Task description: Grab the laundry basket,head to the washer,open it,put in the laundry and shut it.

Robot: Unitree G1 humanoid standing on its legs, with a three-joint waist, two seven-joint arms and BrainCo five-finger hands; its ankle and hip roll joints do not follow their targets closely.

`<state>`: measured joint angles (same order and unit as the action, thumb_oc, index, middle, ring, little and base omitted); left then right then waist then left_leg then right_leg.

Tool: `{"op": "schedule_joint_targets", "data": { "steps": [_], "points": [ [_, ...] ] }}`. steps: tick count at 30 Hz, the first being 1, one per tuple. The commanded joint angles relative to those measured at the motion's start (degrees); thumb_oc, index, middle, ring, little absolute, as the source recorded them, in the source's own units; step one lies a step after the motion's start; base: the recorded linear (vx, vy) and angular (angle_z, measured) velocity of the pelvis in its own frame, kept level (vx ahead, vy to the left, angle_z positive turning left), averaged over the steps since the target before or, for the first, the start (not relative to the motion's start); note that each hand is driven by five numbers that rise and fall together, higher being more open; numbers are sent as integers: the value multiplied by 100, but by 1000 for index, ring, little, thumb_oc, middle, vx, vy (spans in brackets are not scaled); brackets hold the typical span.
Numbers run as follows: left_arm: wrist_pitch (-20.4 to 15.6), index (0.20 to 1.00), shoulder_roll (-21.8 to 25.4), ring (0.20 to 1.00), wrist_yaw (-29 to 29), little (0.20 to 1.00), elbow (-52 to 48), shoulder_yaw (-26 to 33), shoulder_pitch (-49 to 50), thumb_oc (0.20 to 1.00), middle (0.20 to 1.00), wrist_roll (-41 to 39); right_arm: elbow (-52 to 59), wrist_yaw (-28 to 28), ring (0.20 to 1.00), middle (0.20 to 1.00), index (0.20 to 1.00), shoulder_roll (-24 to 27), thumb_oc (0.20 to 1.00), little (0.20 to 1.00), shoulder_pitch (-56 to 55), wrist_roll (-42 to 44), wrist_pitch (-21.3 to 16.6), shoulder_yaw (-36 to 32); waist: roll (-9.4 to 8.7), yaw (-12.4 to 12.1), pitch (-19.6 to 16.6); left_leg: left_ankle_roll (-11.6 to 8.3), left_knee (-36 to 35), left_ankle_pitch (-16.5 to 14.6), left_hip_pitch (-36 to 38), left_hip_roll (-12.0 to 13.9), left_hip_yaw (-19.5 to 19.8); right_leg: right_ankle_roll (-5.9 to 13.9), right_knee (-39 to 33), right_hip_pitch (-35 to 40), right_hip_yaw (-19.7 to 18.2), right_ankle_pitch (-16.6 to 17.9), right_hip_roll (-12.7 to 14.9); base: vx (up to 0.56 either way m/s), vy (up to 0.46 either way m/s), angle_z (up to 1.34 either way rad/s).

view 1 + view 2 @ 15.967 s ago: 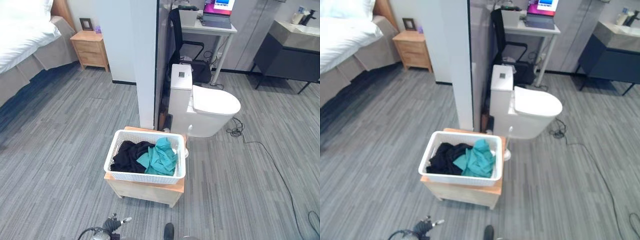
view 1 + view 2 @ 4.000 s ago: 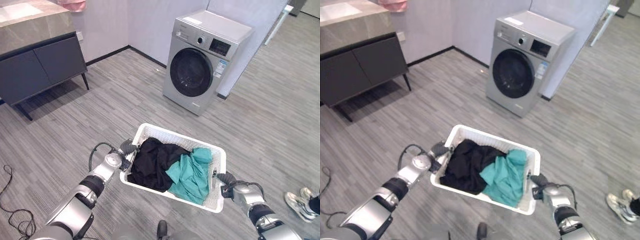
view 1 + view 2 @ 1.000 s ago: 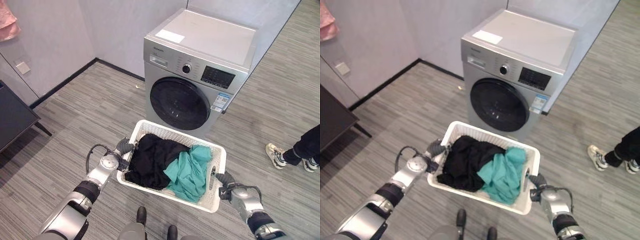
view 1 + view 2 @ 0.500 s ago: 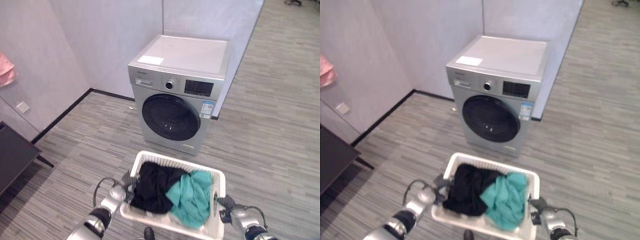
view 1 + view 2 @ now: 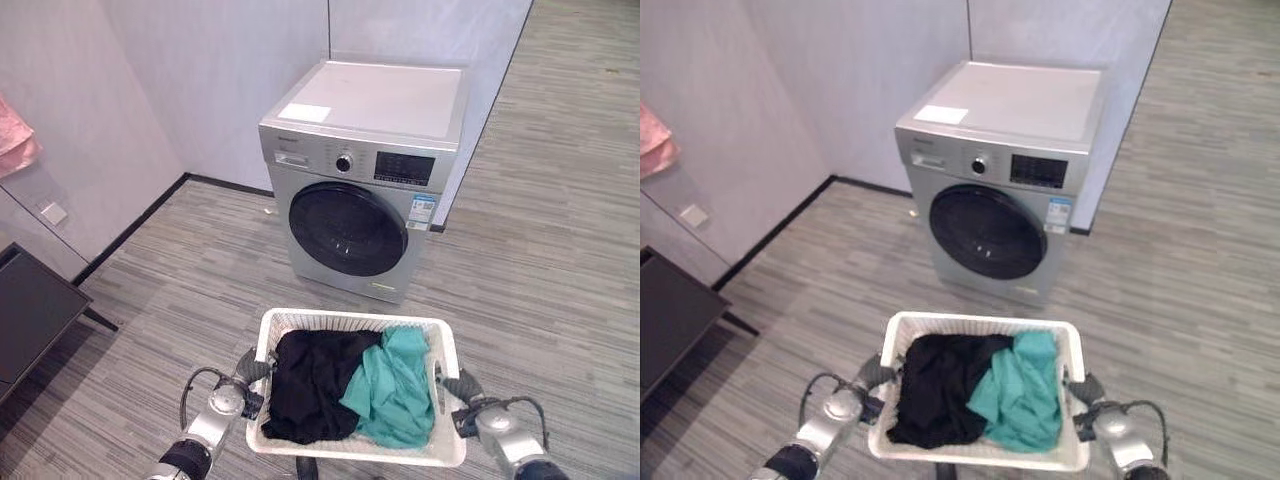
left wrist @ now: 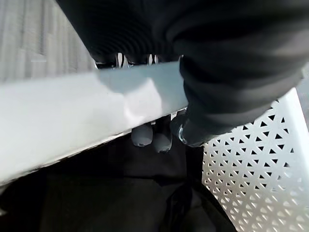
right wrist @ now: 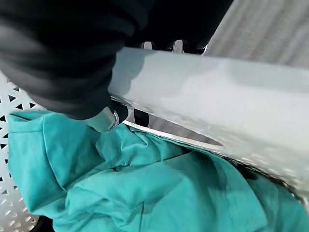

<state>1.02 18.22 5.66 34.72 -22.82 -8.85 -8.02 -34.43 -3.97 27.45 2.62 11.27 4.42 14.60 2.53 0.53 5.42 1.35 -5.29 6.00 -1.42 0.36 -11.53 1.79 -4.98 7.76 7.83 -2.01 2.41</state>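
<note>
The white perforated plastic laundry basket (image 5: 355,452), holding black and teal clothes, was carried just in front of the silver front-loading washer (image 5: 365,175), closer than a moment earlier. Left hand (image 5: 247,372) and right hand (image 5: 457,388) each clenched its rim. Door-opening had not begun.

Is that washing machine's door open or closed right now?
Closed. The washer's round dark door sits flush against its front, with no gap showing.
</note>
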Motion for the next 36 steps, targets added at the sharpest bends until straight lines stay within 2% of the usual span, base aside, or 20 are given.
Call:
{"op": "schedule_joint_targets", "data": {
  "steps": [1, 3, 4, 5, 8, 10, 11, 12, 14, 15, 19, 21, 24, 25, 26, 28, 30, 32, 34, 36],
  "points": [
    [-305, 200, 357, 200, 143, 200, 158, 319, -830, 200, 200, -11, 564, 167, 200, 200, 200, 302, 200, 200, 481, -21, -344, -531, -109, -111, 163, -378, 623, -677, -154, 409, -212, 664, -2, -422, 601, 344, 775, -121, 94, 16],
    [-335, 200, 737, 200, 135, 200, -530, 618, -926, 200, 200, 95, 1107, 218, 200, 200, 200, 779, 200, 200, 483, -140, -290, -895, -193, -160, 228, -308, 1114, -967, -426, 328, -40, 723, 3, -393, 607, 346, 886, -4, 203, 16],
    [-317, 200, 887, 200, 98, 200, -803, 740, -968, 200, 200, 124, 1246, 218, 200, 200, 200, 978, 200, 200, 506, -185, -283, -1094, -190, -195, 204, -179, 1236, -1131, -426, 211, 51, 758, 230, -350, 617, 261, 1007, 81, 209, 31],
    [-312, 200, 889, 200, 97, 200, -809, 743, -970, 200, 200, 125, 1248, 219, 200, 200, 200, 977, 200, 200, 509, -185, -282, -1096, -196, -193, 194, -173, 1229, -1107, -446, 204, 49, 757, 237, -376, 616, 269, 1015, 96, 249, 44],
    [-197, 200, 1006, 200, 58, 200, -1027, 706, -1140, 200, 200, 243, 1370, 219, 200, 200, 200, 977, 200, 200, 509, -105, -236, -1358, -133, -215, 218, 55, 1143, -1146, -288, 29, 201, 642, 1568, -765, 569, 181, 1204, 120, 242, 32],
    [-156, 200, 1014, 200, 58, 200, -1083, 738, -1162, 200, 200, 324, 1576, 213, 200, 200, 200, 925, 200, 200, 395, -138, -232, -1517, -88, -105, 335, 130, 1045, -1184, -68, -23, 277, 624, 2394, -1177, 411, 214, 1066, 151, 215, 28],
    [-138, 200, 1010, 200, 82, 200, -1052, 726, -1225, 200, 200, 385, 1604, 171, 200, 200, 200, 902, 200, 200, 363, -143, -239, -1601, -68, -33, 384, 134, 933, -1144, 58, -49, 298, 556, 2653, -1510, 371, 175, 853, 204, 168, 28],
    [-139, 200, 1031, 200, 99, 200, -1118, 753, -1266, 200, 200, 523, 1679, 125, 200, 200, 200, 857, 200, 200, 213, -137, -271, -1763, -94, 96, 452, 116, 834, -1156, 252, -136, 400, 532, 2476, -1869, 320, 113, 510, 174, 93, 31],
    [-134, 200, 1028, 200, 98, 200, -1123, 745, -1263, 200, 200, 528, 1697, 126, 200, 200, 200, 852, 200, 200, 190, -142, -266, -1778, -85, 107, 459, 106, 803, -1159, 289, -125, 424, 528, 2475, -1836, 345, 91, 502, 154, 23, 52],
    [-135, 200, 1056, 200, 111, 200, -1241, 800, -1263, 200, 200, 649, 1931, 98, 200, 200, 200, 813, 200, 200, 33, -221, -279, -1908, -134, 220, 503, 114, 716, -1256, 509, -221, 516, 513, 2035, -2018, 440, 171, 344, 239, 13, 53],
    [-131, 200, 1072, 200, 167, 200, -1204, 863, -1304, 200, 200, 686, 2073, 70, 200, 200, 200, 708, 200, 200, -86, -238, -307, -1933, -256, 364, 498, 131, 612, -1488, 873, -388, 577, 600, 1160, -2154, 686, 574, 165, 282, -4, 34],
    [-127, 200, 1054, 200, 200, 200, -1129, 921, -1317, 200, 200, 775, 2176, 77, 200, 200, 200, 575, 200, 200, -231, -349, -341, -1887, -325, 408, 407, 133, 578, -1714, 1194, -504, 446, 656, 890, -2194, 1255, 778, 157, 373, -21, -2],
    [-180, 200, 1025, 200, 246, 200, -1065, 941, -1267, 200, 200, 908, 2382, 119, 200, 200, 200, 512, 200, 200, -467, -429, -420, -1870, -292, 471, 174, 109, 715, -2054, 1426, -440, 210, 499, 804, -1898, 1621, 659, 167, 347, -59, -23],
    [-248, 200, 982, 200, 302, 200, -856, 877, -1264, 200, 200, 889, 2315, 85, 200, 200, 200, 456, 200, 200, -560, -299, -471, -1861, -179, 585, 82, -179, 1364, -1975, 1391, -182, 26, 373, 823, -1754, 1511, 593, 38, 351, -148, -14],
    [-255, 200, 995, 200, 290, 200, -798, 886, -1254, 200, 200, 846, 2278, 84, 200, 200, 200, 446, 200, 200, -603, -246, -469, -1865, -166, 609, 88, -328, 1980, -1761, 1202, -7, -100, 318, 763, -1645, 1473, 590, 1, 340, -216, -9],
    [-255, 200, 970, 200, 322, 200, -739, 993, -1147, 200, 200, 736, 2245, 73, 200, 200, 200, 404, 200, 200, -689, -106, -498, -1833, -203, 572, 251, -625, 3681, -1007, 493, 300, -106, 83, 579, -1302, 1254, 553, -106, 175, -212, -15],
    [-298, 200, 928, 200, 410, 200, -592, 1047, -1099, 200, 200, 609, 2170, 74, 200, 200, 200, 407, 200, 200, -734, -41, -501, -1726, -220, 477, 348, -627, 4480, -878, 32, 364, 130, -75, 397, -1089, 946, 464, -255, 144, -104, -102],
    [-317, 200, 931, 200, 452, 200, -568, 1075, -1075, 200, 200, 587, 2103, 82, 200, 200, 200, 393, 200, 200, -768, -33, -492, -1687, -287, 439, 359, -553, 4551, -917, -218, 372, 188, -75, 302, -1011, 795, 456, -222, 113, 12, -110],
    [-374, 200, 904, 200, 527, 200, -553, 1199, -948, 200, 200, 476, 1872, 85, 200, 200, 200, 386, 200, 200, -753, 18, -491, -1587, -380, 283, 448, -437, 3744, -1136, -628, 656, 319, 52, 222, -801, 485, 396, -92, 162, 130, -81],
    [-393, 200, 950, 200, 556, 200, -595, 1305, -796, 200, 200, 442, 1641, 90, 200, 200, 200, 369, 200, 200, -666, 1, -507, -1483, -384, 114, 449, -419, 2520, -1062, -533, 626, 622, 103, 192, -748, 183, 354, -129, 121, 112, -97]
  ]
}}
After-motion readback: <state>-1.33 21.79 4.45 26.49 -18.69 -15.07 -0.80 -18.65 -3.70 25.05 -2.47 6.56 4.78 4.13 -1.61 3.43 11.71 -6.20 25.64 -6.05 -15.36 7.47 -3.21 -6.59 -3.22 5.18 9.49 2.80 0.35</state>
